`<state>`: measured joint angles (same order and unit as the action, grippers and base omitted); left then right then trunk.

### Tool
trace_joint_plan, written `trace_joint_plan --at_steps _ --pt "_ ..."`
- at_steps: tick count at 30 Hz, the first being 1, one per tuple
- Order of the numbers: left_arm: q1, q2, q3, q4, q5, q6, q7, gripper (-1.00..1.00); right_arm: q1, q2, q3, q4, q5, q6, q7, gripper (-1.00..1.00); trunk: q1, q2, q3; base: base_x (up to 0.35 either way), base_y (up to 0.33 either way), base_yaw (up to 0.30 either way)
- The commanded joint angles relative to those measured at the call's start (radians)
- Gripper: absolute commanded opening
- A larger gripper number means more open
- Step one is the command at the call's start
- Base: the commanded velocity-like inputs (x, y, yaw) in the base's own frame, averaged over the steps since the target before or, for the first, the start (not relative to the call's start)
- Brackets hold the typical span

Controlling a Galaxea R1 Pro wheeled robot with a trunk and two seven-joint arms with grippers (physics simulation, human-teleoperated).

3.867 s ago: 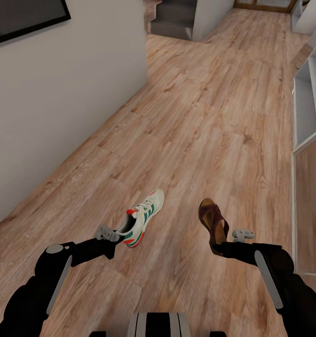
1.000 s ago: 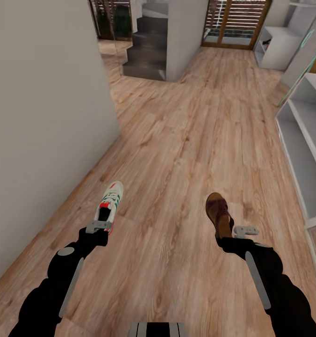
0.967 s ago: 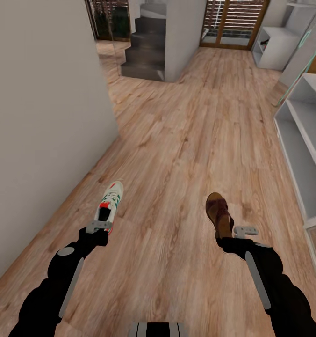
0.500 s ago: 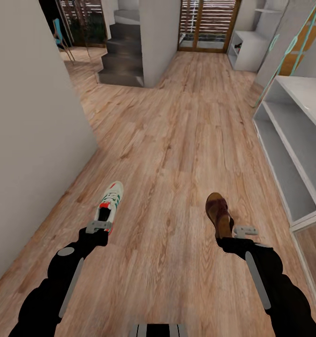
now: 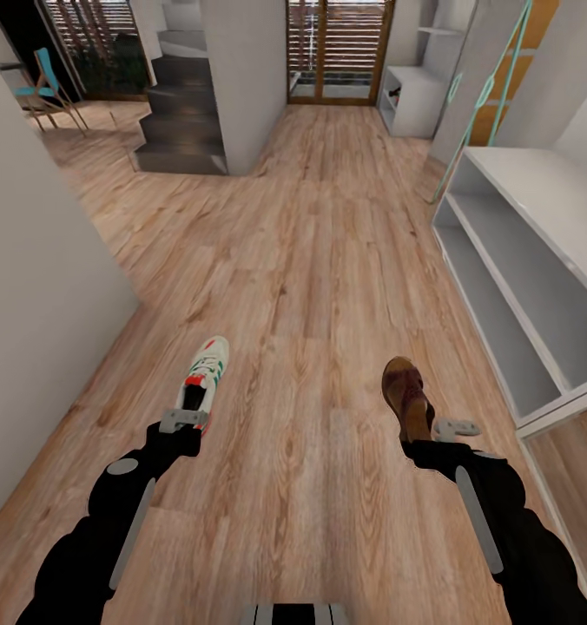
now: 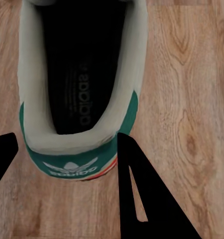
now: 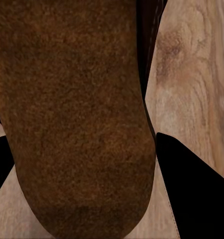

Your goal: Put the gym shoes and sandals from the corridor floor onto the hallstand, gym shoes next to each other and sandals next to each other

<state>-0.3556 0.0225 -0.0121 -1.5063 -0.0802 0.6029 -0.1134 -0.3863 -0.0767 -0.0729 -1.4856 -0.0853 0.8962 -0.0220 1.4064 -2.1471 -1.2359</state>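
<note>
The left hand (image 5: 186,422) grips the gym shoe (image 5: 203,375) at its heel, covering it; the right hand (image 5: 441,431) clamps the sandal (image 5: 406,398), heel hidden. Both point lengthwise away down the corridor floor (image 5: 328,252), hallstand (image 5: 519,260) beside them on the right.

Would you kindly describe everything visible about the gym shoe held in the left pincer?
The gym shoe is a cream-white low sneaker with green side stripes, red-orange tongue mark and a green heel patch bearing a white logo. It points away from the robot, above the wood floor. The left pincer clamps its heel; the dark insole shows.
</note>
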Motion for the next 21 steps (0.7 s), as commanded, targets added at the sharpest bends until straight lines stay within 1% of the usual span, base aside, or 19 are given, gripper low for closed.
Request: trace_joint_plan --at_steps 1,7,14,21 --pt "0.000 0.001 0.000 -0.002 -0.009 0.005 -0.006 -1.00 -0.001 0.000 -0.001 -0.001 -0.008 0.004 -0.003 -1.00 0.000 0.000 0.001 0.333 0.000 -0.230" --pt "0.000 0.000 0.000 -0.002 -0.009 0.005 -0.006 -1.00 -0.001 0.000 0.000 -0.001 -0.008 0.004 -0.003 -1.00 0.000 0.000 0.008 0.333 0.000 -0.201" --pt "0.000 -0.001 0.000 -0.002 -0.009 0.005 -0.006 -1.00 -0.001 0.000 -0.001 -0.001 -0.007 0.004 -0.003 -1.00 0.000 0.000 0.017 0.333 0.000 -0.133" --pt "0.000 -0.001 0.000 -0.002 -0.009 0.005 -0.007 -1.00 -0.001 0.000 -0.001 -0.002 -0.007 0.004 -0.004 -1.00 0.000 0.000 0.027 0.333 0.000 -0.042"
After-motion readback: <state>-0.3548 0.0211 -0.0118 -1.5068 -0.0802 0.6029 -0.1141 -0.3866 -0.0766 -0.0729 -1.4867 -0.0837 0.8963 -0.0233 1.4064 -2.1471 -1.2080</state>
